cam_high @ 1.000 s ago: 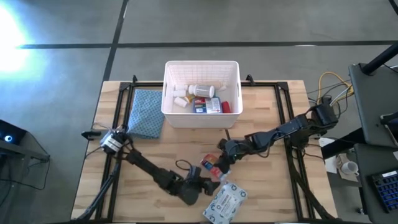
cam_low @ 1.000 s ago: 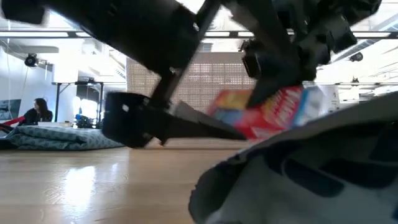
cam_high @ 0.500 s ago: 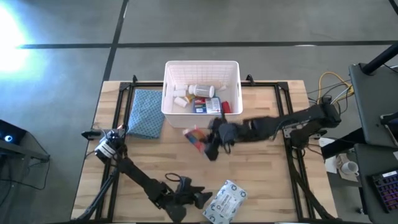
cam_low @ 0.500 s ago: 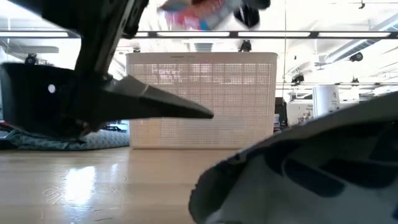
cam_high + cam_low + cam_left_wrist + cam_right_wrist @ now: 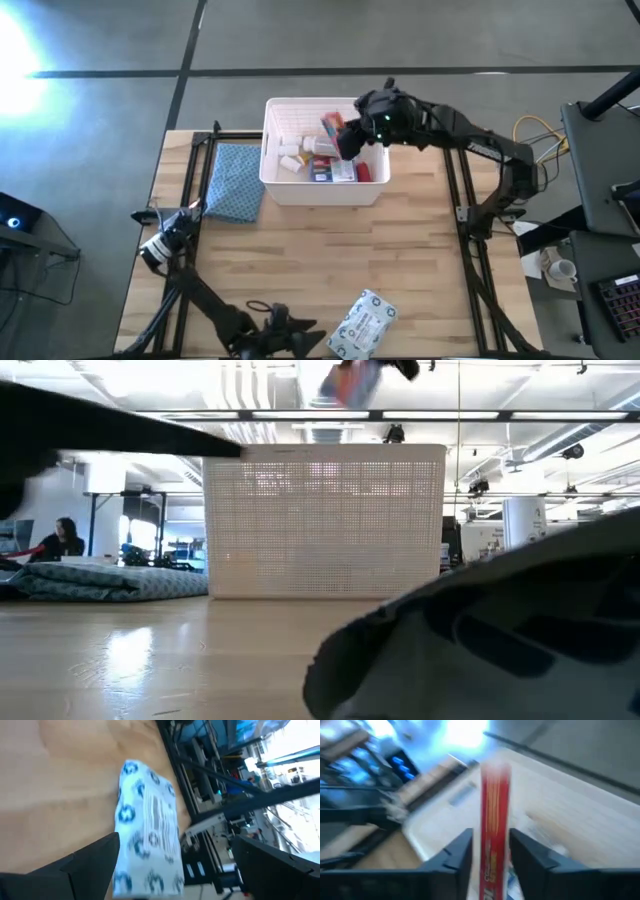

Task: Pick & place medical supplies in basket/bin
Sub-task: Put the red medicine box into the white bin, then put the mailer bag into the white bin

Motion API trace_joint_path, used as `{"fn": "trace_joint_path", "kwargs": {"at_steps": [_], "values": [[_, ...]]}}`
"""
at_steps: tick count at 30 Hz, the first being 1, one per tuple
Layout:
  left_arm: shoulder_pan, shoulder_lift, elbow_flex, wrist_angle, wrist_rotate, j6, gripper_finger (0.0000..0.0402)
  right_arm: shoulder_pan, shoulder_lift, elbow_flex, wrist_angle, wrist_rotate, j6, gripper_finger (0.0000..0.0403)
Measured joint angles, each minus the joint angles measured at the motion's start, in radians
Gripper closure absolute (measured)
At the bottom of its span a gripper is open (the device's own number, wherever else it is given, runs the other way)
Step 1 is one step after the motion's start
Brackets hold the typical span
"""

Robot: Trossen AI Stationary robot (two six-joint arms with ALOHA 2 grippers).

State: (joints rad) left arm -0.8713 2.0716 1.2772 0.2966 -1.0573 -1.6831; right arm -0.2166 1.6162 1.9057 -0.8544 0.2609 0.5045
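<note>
My right gripper [image 5: 345, 138] hangs over the white bin [image 5: 325, 101], shut on an orange-red box [image 5: 332, 131]. That box shows high above the bin [image 5: 325, 520] in the low view. White pill bottles [image 5: 322, 146], a blue-white first-aid box [image 5: 330, 170] and a red box [image 5: 364, 172] lie on the bin's floor. The grey-white pack [image 5: 362, 322] lies flat at the table's near edge. My open left gripper [image 5: 312, 330] sits low just left of it. In the left wrist view the pack [image 5: 147, 845] lies ahead between the spread fingers. My right gripper pinches the orange-red box [image 5: 495, 825] between its two fingers [image 5: 460, 855], one on each broad face. The box shows edge-on and reaches out past the fingertips. The arm comes from the table's right. The box is lifted clear above the bin's open top.
A blue cloth [image 5: 235, 182] lies flat left of the bin. Bare wood lies between the bin and the pack. Black frame rails run along the table's left and right sides. The pack [image 5: 500, 640] fills the low view's near right.
My right gripper has lifted the orange-red box off the table's middle and carried it up and toward the far edge, until it hangs over the bin. My left gripper has drawn back toward the near edge, away from where the box lay.
</note>
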Motion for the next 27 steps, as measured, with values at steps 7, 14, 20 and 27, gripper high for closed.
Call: {"fn": "trace_joint_path", "kwargs": {"at_steps": [7,14,20,27], "values": [[-0.055,0.0,-0.002,-0.004,0.0,-0.029,0.0039,0.019,-0.015,0.013,-0.165,0.098,-0.005,0.0181],[-0.074,0.0,-0.001,-0.016,0.001,-0.008,0.0039,0.425,-0.049,-0.004,-0.249,0.137,-0.166,0.0148],[-0.057,0.0,0.013,-0.008,0.008,0.126,0.0039,0.853,-0.004,-0.086,-0.486,0.218,-0.012,0.0155],[-0.043,0.001,0.01,-0.007,0.01,0.144,0.0039,1.135,0.11,-0.247,-0.416,0.238,0.078,0.0148]]}}
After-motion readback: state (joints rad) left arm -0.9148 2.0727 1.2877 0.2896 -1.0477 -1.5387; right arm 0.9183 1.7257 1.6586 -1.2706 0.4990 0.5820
